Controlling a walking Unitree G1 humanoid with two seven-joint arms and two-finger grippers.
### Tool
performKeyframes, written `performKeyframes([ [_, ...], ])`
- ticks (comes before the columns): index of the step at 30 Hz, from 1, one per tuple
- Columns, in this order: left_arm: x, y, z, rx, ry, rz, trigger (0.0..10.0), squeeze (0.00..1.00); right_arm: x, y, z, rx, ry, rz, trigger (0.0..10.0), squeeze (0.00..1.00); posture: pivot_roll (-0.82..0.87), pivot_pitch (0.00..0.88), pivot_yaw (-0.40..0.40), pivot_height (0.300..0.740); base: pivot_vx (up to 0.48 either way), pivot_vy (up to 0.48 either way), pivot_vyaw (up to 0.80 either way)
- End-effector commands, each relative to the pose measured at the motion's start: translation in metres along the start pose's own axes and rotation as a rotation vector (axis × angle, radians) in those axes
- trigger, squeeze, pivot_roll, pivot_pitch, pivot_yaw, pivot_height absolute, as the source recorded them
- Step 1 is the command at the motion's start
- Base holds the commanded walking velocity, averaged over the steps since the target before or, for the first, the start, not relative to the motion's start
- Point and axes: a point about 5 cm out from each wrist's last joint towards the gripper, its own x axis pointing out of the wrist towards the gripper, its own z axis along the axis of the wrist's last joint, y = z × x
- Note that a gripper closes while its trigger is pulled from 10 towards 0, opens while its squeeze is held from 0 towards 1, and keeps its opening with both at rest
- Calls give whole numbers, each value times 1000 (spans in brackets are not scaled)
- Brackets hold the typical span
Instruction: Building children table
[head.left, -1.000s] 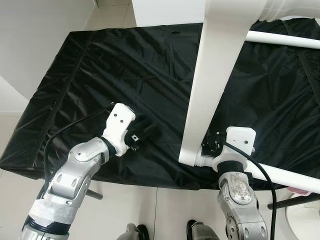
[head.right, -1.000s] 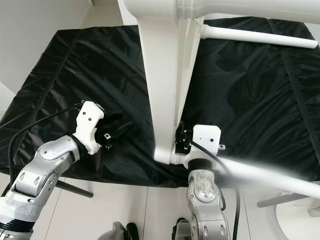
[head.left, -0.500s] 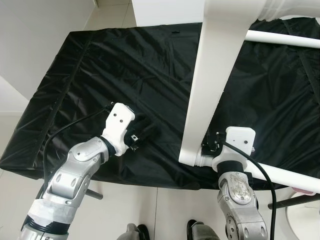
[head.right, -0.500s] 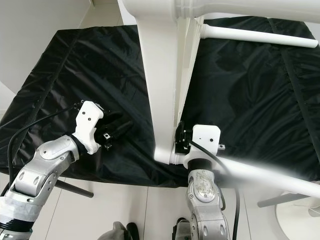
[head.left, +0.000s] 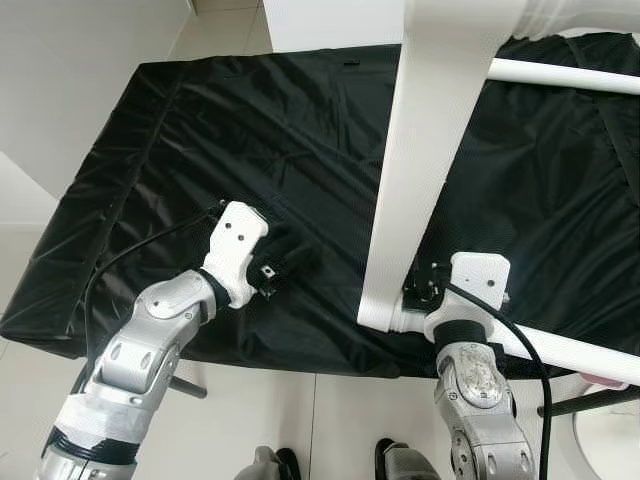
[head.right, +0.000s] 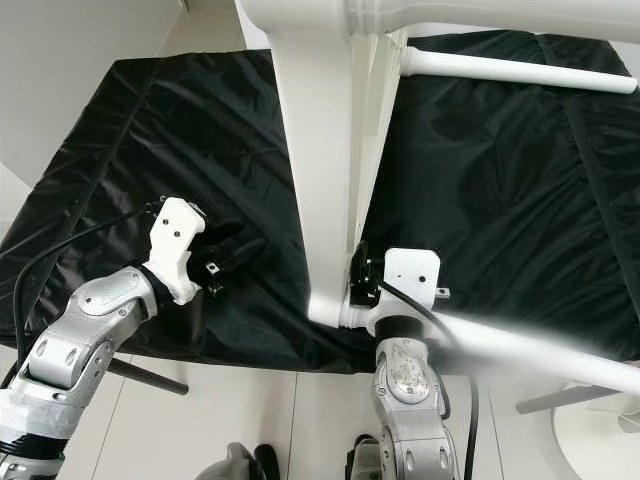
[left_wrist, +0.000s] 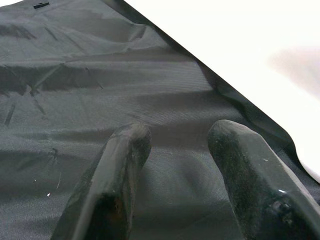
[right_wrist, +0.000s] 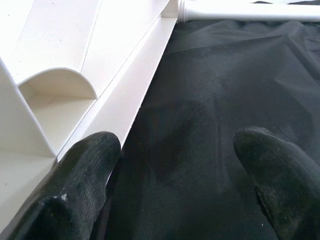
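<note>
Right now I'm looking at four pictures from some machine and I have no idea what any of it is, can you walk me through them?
This is a humanoid robot with two silver arms, each ending in a claw of two black fingers. The two wide pictures come from cameras on its head, looking down. The two close-ups come from cameras on its wrists, looking along the fingers.

Before it lies a black cloth spread over a flat surface. On it rests a white table frame, part of a children's table, with a round white leg beyond it.

The left claw is open over bare cloth, holding nothing. The right claw is also open, one finger right beside the frame's edge; whether it touches is hard to tell. Nothing is held.
</note>
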Motion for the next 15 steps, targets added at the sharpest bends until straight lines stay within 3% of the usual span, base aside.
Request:
performKeyframes([
  [1,-4,2,-5,-7,33,-38,10000,0,-2,9,-3,17,15,23,10000,0,-91,229,162,740,0,0,0],
  [15,-4,6,-2,4,28,-25,10000,0,-1,10,-4,15,17,28,10000,0,-79,228,156,740,0,0,0],
])
